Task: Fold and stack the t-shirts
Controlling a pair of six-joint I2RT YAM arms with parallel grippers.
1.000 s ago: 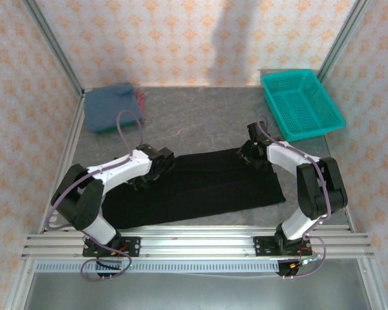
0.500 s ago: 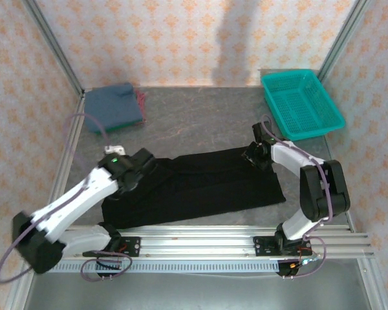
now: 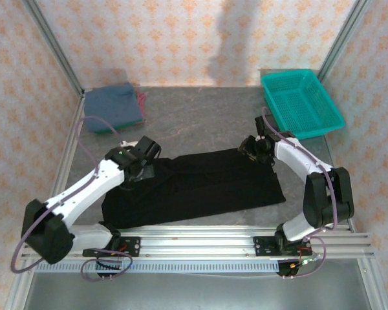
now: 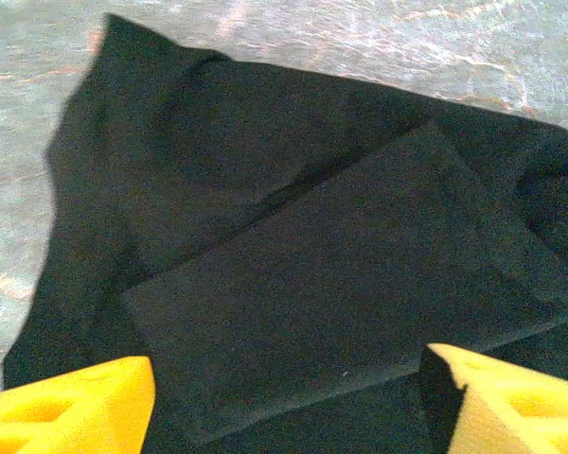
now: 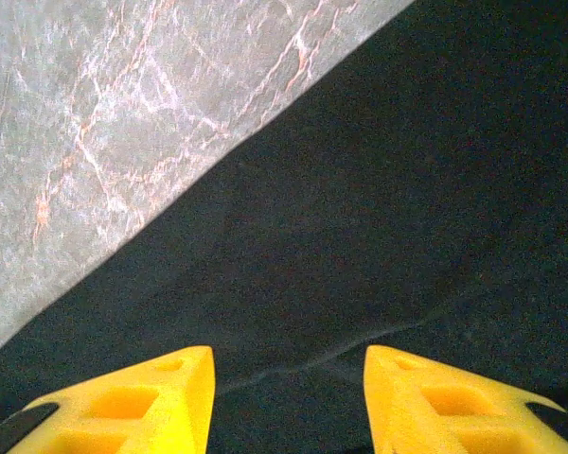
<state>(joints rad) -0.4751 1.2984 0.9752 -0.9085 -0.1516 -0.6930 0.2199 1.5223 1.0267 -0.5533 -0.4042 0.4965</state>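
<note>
Left gripper has its two yellow fingers spread wide, holding nothing; it hangs over the 9 o'clock end of the black t-shirt; right gripper is spread apart too, also holding nothing, over the shirt's far edge near its 2 o'clock corner.

Biggest of all is the grey marbled table; walls with an orange flower pattern stand around it at 9, 12 and 3 o'clock; a silver metal rail runs along the 6 o'clock edge, and both arm bases sit on it.

Next is the black t-shirt; it lies flat as a long band across the middle of the table, a bit toward 6 o'clock; the left arm reaches over its 9 o'clock end and hides some of the cloth there; in the left wrist view a flat folded panel lies on top of the rest of the shirt, and the cloth bunches up toward 11 o'clock; in the right wrist view the shirt's straight edge meets bare table, and a small crease runs between the fingers.

Then the teal basket; it sits at 2 o'clock, just beyond the black shirt.

Smaller is the slate-blue t-shirt, folded at 10 o'clock in the far corner; a pinkish-red t-shirt peeks out at its 3 o'clock side; a thin green t-shirt edge shows at its 6 o'clock side.

Thin purple cables loop off the arms.
</note>
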